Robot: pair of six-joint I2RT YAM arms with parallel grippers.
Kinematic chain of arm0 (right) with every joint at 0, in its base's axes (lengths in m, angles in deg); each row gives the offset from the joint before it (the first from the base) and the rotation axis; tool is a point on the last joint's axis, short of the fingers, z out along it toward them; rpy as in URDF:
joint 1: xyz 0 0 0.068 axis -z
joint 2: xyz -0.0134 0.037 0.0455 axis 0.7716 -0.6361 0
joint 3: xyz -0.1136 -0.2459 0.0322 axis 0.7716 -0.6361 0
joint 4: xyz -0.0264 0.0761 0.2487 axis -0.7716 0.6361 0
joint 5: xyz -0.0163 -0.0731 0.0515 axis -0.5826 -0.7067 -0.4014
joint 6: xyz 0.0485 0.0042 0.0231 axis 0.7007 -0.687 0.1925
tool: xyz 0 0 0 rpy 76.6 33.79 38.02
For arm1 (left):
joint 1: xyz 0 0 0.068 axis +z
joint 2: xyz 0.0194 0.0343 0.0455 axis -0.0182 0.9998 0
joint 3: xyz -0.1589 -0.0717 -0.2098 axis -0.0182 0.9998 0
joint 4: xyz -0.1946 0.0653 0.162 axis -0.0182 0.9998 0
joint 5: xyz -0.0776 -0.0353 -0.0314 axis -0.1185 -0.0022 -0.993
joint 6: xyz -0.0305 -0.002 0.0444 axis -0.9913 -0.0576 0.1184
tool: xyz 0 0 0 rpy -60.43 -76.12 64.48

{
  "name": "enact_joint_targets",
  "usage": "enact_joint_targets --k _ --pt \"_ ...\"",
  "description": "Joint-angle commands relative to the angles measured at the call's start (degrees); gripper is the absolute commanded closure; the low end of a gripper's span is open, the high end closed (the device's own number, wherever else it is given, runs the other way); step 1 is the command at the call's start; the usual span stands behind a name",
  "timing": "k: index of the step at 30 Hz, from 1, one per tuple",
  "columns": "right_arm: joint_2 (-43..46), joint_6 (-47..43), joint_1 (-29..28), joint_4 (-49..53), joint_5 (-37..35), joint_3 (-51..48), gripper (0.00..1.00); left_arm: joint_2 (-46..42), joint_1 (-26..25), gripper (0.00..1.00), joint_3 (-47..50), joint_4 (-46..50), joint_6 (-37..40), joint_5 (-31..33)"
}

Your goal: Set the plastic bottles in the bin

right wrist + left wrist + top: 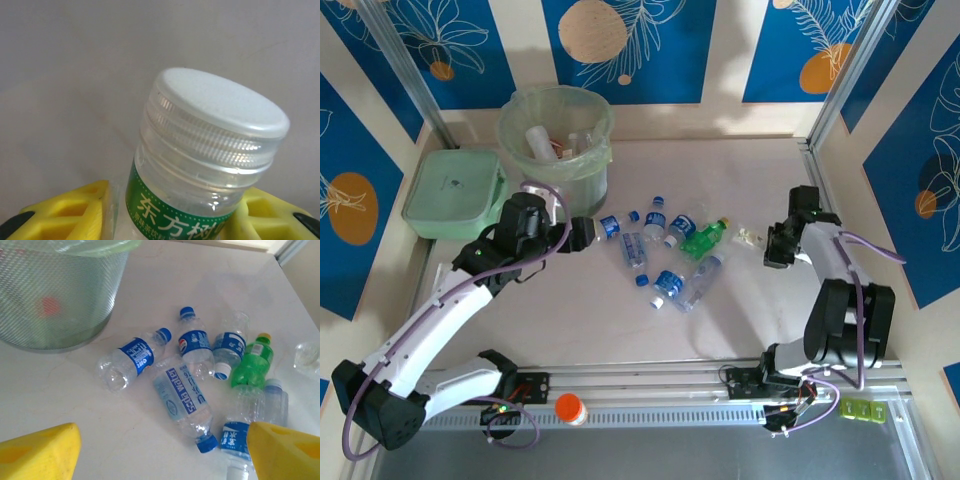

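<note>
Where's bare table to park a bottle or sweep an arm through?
Bare: the far stretch right of the bin, behind the bottle pile; also the near strip between the pile and the rail. Crowded: centre, from the left end effector across the pile.

Bright, even light; soft shadows on table (740,325); bin (55,300) wall soft-focus in L wrist view

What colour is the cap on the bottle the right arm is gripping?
White cap on the bottle; clearest in the right wrist view.
</note>
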Motion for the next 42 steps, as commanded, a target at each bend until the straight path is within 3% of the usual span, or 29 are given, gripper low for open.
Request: enact_joint_targets --k 1,9,14,18,27,42 --pt "5.8 -8.3 -1.7 5.4 -1.4 4.1 0.61 -1.0 -0.8 0.14 -1.6 -0.5 4.5 -5.2" --pt "16.7 -30.2 -12.5 0.4 -1.0 6.8 0.63 1.2 -4.5 0.12 -9.2 5.9 7.5 -12.5" --pt "17.2 -41.4 -19.3 -2.4 6.0 9.4 0.63 5.2 -7.8 0.09 -15.2 10.3 8.6 -18.5" --pt "16.8 -46.5 -26.1 -1.4 4.7 12.9 0.63 8.3 -11.2 0.08 -17.8 10.1 8.4 -19.2" --pt "13.3 -52.8 -36.3 1.9 6.8 19.6 0.64 17.7 -15.8 0.00 -24.4 9.0 8.1 -23.1" --pt "11.3 -50.6 -40.0 4.5 6.1 22.5 0.63 26.4 -18.4 0.01 -28.4 2.9 6.5 -30.7"
